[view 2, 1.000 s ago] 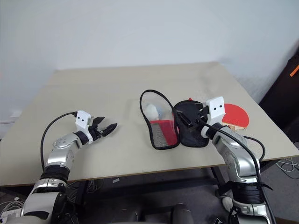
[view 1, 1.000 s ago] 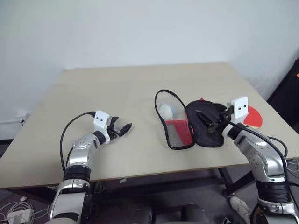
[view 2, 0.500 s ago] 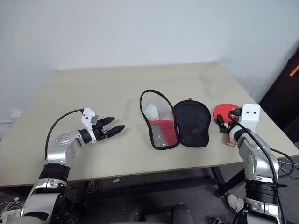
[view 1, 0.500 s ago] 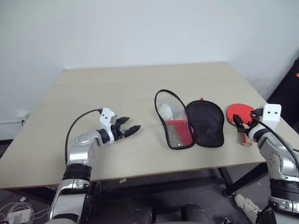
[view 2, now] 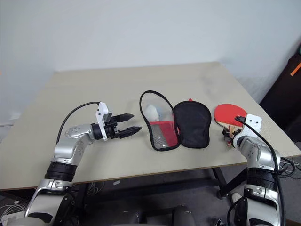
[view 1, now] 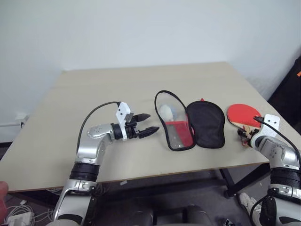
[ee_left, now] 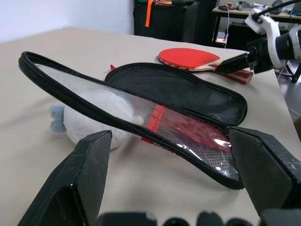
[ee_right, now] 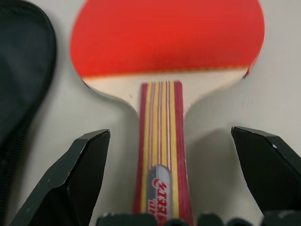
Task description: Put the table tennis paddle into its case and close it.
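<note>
Paddle (ee_right: pixel 167 42) is lying bare on the table (view 1: pixel 108 84), its handle between the spread right gripper (ee_right: pixel 162 179), ungrasped. Case (view 1: pixel 188 123) is lying unzipped beside it, spread left gripper (view 1: pixel 146 125) nearing; insertion and zipping are waiting.

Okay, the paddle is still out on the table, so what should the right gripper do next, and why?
Probably shut the right gripper on the striped wooden handle of the red-faced table tennis paddle: its fingers stand open on either side of the handle, and the paddle lies flat beside the opened black-edged soft case.
</note>
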{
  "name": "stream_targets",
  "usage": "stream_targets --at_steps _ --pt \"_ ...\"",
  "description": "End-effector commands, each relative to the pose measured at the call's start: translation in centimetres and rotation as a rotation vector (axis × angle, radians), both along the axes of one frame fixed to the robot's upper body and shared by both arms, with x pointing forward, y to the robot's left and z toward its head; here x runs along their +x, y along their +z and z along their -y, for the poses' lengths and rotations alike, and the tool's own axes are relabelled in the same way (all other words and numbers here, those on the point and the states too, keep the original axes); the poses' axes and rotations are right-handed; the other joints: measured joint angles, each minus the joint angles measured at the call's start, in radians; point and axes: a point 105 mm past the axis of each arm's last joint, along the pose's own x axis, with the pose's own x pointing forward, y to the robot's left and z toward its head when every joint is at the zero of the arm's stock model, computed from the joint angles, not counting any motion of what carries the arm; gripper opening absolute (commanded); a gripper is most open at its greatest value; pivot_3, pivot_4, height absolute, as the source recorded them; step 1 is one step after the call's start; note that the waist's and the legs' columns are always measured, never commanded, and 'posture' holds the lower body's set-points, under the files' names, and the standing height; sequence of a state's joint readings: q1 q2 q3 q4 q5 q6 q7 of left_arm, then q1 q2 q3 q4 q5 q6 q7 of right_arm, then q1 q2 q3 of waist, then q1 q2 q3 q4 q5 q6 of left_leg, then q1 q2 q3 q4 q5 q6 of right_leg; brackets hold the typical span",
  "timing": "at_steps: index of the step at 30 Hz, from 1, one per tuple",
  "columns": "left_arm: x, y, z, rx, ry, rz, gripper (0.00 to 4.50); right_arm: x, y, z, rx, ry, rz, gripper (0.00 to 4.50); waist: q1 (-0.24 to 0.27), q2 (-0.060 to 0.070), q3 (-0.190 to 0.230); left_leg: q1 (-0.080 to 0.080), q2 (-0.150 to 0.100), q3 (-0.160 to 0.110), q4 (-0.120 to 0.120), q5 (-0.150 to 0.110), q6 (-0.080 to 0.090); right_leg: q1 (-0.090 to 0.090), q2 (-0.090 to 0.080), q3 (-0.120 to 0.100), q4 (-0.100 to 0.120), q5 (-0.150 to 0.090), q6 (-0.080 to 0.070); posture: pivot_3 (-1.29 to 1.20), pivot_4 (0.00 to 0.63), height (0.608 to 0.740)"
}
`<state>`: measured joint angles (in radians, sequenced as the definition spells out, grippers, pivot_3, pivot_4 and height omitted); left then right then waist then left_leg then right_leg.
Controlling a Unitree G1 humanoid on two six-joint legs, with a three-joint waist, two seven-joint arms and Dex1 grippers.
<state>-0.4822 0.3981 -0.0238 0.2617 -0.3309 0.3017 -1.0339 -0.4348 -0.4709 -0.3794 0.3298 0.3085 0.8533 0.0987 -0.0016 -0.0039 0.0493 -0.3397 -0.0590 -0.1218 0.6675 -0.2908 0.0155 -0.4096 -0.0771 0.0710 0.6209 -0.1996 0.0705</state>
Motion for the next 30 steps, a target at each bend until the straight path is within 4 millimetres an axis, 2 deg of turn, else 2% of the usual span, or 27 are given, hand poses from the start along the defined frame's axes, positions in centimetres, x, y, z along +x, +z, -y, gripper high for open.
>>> stream_targets --at_steps 1,2,5,13,19,21,24,27,30 --pt "0.2 1.3 0.6 -0.006 -0.015 0.058 4.16 0.6 0.7 0.8 -0.041 -0.002 -0.011 4.48 0.0 0.0 0.0 0.0 0.0 0.0 0.0 0.0 0.0 0.0 0.0 0.0 0.0 0.0 0.0 0.0 0.0 0.74" --pt "0.2 1.3 0.6 -0.009 -0.016 0.057 4.16 0.7 0.6 0.9 -0.045 -0.009 -0.018 4.48 0.0 0.0 0.0 0.0 0.0 0.0 0.001 0.0 0.0 0.001 0.0 0.0 0.0 0.0 0.0 0.0 0.0 0.74" --pt "0.2 1.2 0.6 -0.014 -0.009 0.056 4.16 0.8 0.3 1.4 -0.086 -0.017 -0.042 3.86 0.0 0.0 0.0 0.0 0.0 0.0 0.001 0.0 0.0 0.001 0.0 0.0 0.0 0.0 0.0 0.0 0.0 0.74" --pt "0.4 0.8 0.2 -0.009 0.003 0.051 4.16 1.0 0.4 1.5 -0.108 -0.015 -0.04 1.16 0.002 -0.003 -0.002 0.001 -0.001 -0.001 0.005 0.0 0.0 0.005 0.0 0.0 -0.001 0.0 0.0 0.0 0.0 0.74" --pt "0.7 0.5 -0.1 -0.003 0.017 0.046 4.16 2.2 4.3 0.4 -0.106 -0.004 0.103 1.11 0.0 0.0 -0.001 -0.001 -0.002 -0.001 0.005 0.0 0.0 0.002 0.0 0.001 0.0 0.001 0.001 0.0 0.0 0.74" --pt "0.8 0.4 -0.2 -0.001 0.019 0.046 4.16 3.0 6.1 -0.7 -0.113 0.008 0.157 1.11 0.0 0.002 -0.001 -0.001 -0.001 0.0 0.004 0.0 0.0 0.0 0.0 0.001 0.0 0.001 0.0 0.0 0.0 0.74" --pt "0.9 0.3 -0.3 0.002 0.023 0.046 4.16 3.8 7.8 -1.9 -0.102 -0.005 0.195 1.11 -0.017 0.003 -0.001 -0.001 -0.001 0.0 0.002 0.0 0.0 -0.001 0.0 0.002 0.0 0.002 -0.001 0.0 0.0 0.74" --pt "1.0 0.2 -0.3 0.001 0.03 0.049 4.16 5.1 10.0 -4.6 -0.083 0.014 0.253 1.11 -0.027 0.003 -0.001 -0.001 0.0 0.0 0.0 0.0 0.0 -0.002 0.001 0.002 0.0 0.002 -0.002 0.0 0.0 0.74" --pt "1.2 0.3 -0.2 0.001 0.033 0.053 4.16 5.9 10.2 -8.3 -0.01 0.06 0.263 1.11 -0.033 0.004 -0.001 -0.001 0.0 -0.001 -0.001 0.0 0.0 -0.003 0.001 0.002 0.001 0.004 -0.004 0.0 0.0 0.74"
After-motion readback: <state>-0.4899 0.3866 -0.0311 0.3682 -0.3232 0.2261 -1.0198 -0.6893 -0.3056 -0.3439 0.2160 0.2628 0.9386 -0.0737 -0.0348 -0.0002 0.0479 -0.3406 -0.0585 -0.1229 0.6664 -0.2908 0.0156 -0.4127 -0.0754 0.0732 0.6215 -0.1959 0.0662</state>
